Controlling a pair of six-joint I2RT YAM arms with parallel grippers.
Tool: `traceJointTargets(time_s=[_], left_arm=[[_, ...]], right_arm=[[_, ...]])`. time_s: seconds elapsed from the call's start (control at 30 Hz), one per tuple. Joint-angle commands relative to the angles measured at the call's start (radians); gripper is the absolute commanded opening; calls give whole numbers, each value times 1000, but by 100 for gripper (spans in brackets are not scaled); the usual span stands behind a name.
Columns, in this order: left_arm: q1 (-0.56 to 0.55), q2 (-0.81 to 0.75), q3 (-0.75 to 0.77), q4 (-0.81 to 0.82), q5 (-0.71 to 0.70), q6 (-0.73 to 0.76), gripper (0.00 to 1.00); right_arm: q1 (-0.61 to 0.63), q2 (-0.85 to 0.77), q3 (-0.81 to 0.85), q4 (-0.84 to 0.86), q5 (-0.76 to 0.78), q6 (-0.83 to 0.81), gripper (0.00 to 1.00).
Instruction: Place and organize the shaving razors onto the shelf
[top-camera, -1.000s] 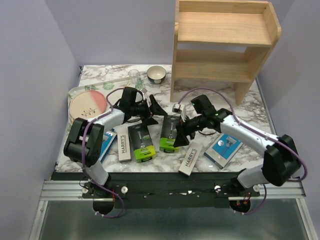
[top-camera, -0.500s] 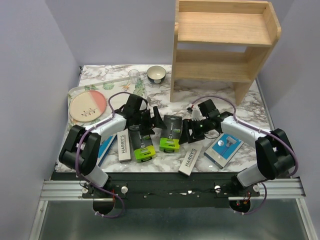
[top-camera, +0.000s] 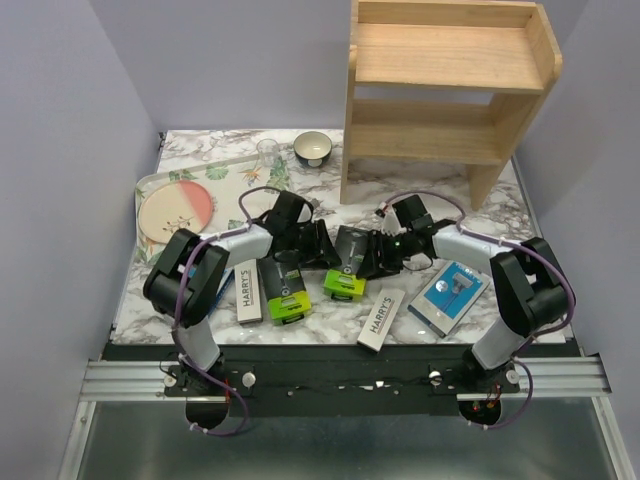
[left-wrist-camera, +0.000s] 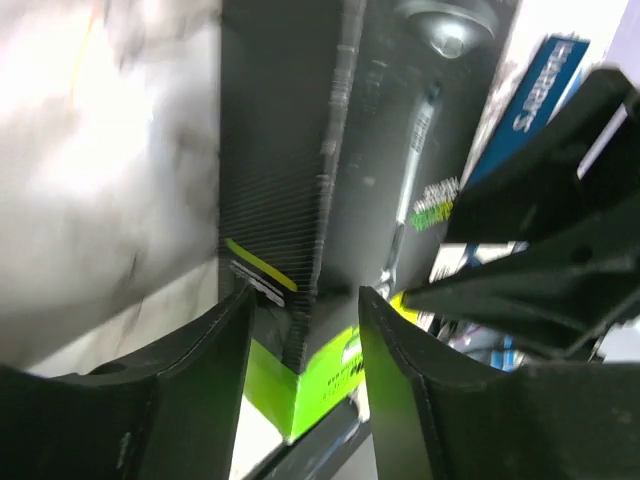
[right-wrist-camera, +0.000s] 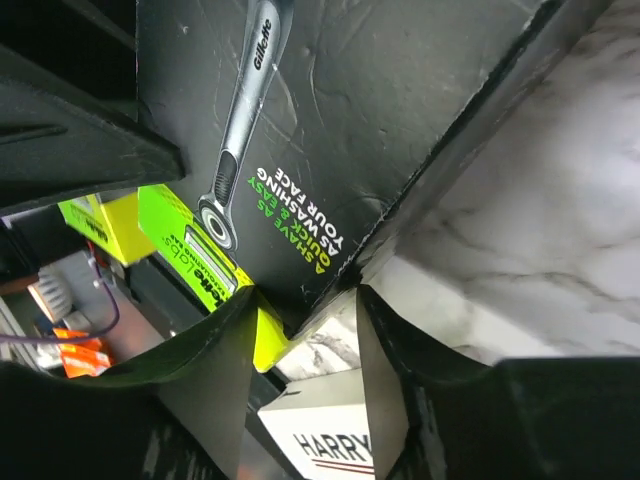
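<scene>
Top external: on marble table (top-camera: 400, 195), end effectors (top-camera: 321, 246) (top-camera: 371, 257) straddle black box (top-camera: 347, 262); grip uncertain.

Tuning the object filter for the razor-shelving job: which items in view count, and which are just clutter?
Job:
- wooden shelf
- black-and-lime razor boxes
- white Harry's boxes
- blue-and-white razor packs, the left one mostly hidden under the arm

Clutter:
- pink plate
- floral tray
- clear glass
- small bowl
</scene>
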Motion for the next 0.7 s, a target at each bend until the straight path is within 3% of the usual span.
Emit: traceJointTargets(time_s=[0.0, 0.07, 0.2, 0.37, 0.53, 0.67], left_arm=[[-38, 126, 146, 65, 4, -31, 53], [-38, 144, 199, 59, -14, -29, 55], [-28, 92, 258, -67, -84, 19, 73], [-15, -73, 87, -153, -88, 0, 76], [11, -101, -118, 162, 108, -135, 64], [-6, -32, -168, 360, 145, -236, 61]], right_arm=[[-62, 52, 32, 64, 142, -5, 49], [-103, 58, 43, 74, 148, -17, 47], [-161, 81, 80, 76, 150, -57, 44], [-191, 100, 92, 76, 144, -63, 44], [-192, 83, 71, 90, 118, -42, 44], [-192, 74, 48, 97, 118, -28, 45]])
